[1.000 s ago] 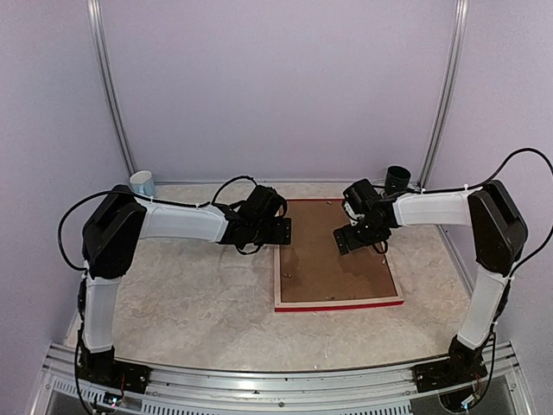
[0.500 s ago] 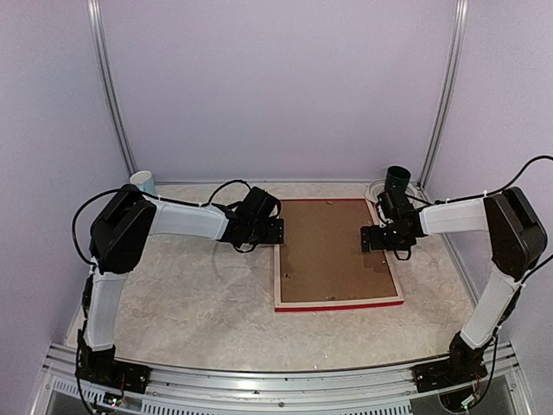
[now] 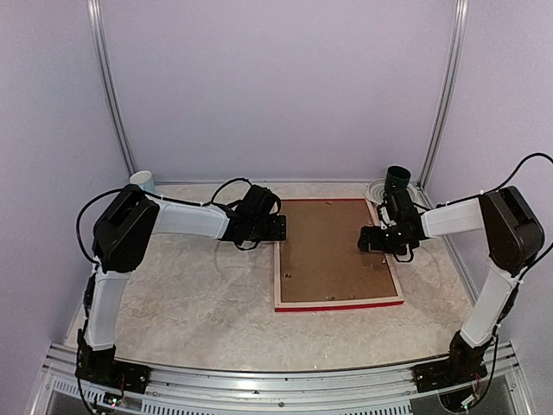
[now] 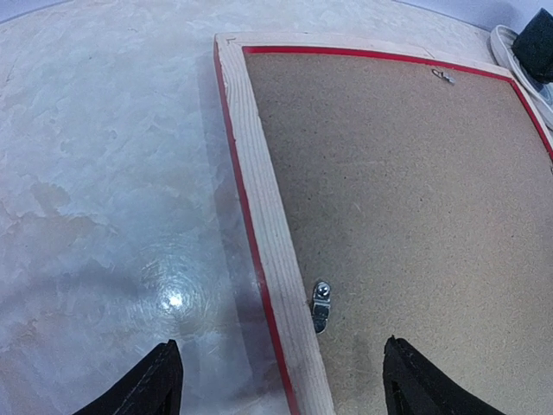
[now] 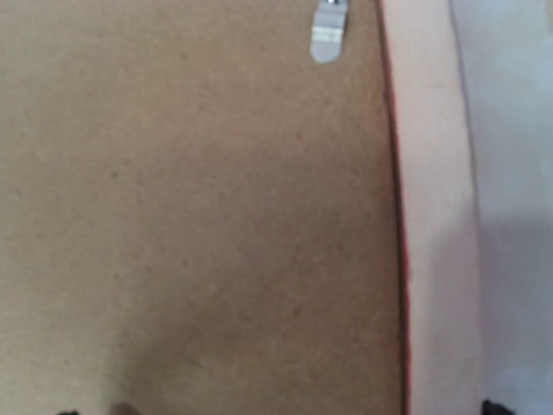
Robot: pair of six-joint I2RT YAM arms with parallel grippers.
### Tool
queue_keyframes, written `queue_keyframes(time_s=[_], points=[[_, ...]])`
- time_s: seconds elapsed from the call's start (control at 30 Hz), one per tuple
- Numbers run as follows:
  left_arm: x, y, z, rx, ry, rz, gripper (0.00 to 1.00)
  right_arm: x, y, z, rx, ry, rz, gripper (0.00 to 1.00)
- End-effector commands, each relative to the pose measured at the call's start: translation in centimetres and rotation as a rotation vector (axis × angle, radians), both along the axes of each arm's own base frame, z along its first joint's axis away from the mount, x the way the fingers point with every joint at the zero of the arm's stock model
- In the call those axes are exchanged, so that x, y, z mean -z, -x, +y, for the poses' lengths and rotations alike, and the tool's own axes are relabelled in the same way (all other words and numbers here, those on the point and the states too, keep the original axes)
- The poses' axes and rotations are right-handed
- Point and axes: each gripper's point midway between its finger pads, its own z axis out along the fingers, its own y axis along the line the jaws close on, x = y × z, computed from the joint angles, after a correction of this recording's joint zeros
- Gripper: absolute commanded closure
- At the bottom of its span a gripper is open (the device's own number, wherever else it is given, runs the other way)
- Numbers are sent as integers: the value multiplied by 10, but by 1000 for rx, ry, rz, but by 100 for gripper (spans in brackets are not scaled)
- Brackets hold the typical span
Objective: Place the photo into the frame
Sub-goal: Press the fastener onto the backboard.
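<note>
As left claw [image 4: 283,385] and right claw [image 5: 276,410] gape, frame [image 4: 263,207] face-down, backing board [image 4: 397,190] inside

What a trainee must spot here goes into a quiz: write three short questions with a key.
1. True or false: the frame lies with its red face up.
2. The left gripper is open, its fingers either side of: A) the frame's left rail; B) a cup; C) a cable.
3. Fill in: the thin line along the frame's inner and outer edges is coloured ____.
Key: 1 false; 2 A; 3 red.
</note>
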Motion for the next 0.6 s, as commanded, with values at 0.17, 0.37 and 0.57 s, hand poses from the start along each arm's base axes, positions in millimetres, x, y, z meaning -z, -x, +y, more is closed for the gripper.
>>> queue_keyframes(time_s=[0.17, 0.37, 0.57], points=[[14, -6, -4, 37, -37, 23, 26, 8, 1, 0, 3, -56, 27, 1], [23, -8, -1, 28, -54, 34, 29, 8, 2, -2, 9, -60, 29, 1], [24, -14, -4, 30, -69, 27, 31, 5, 4, -4, 18, -60, 16, 1]])
